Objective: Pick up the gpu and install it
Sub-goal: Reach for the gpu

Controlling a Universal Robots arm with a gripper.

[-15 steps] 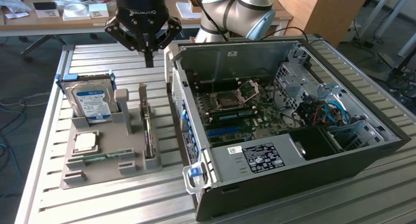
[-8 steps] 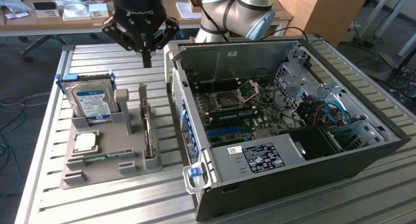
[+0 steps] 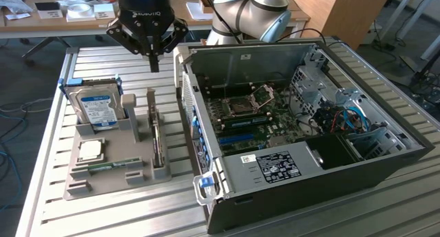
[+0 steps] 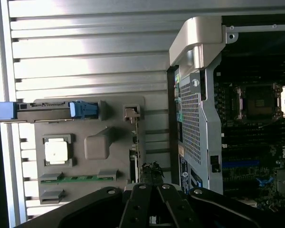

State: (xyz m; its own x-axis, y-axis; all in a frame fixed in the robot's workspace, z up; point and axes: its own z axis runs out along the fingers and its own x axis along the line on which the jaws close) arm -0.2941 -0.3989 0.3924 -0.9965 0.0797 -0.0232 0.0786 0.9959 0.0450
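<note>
On the slatted metal bench (image 3: 103,216), a grey holder (image 3: 82,188) carries parts in fitted slots: a memory stick (image 3: 110,166), a processor (image 3: 90,150) and an upright hard drive (image 3: 98,107). The gpu (image 3: 155,141) stands on edge in the holder beside them, probably so that its top edge can be pinched from above. Just beside it, the computer case (image 3: 330,196) lies open, its motherboard (image 3: 254,123) facing up. High above the holder, the end effector (image 3: 154,67) hangs with its fingers pressed together, empty and roughly in line with the card.
</note>
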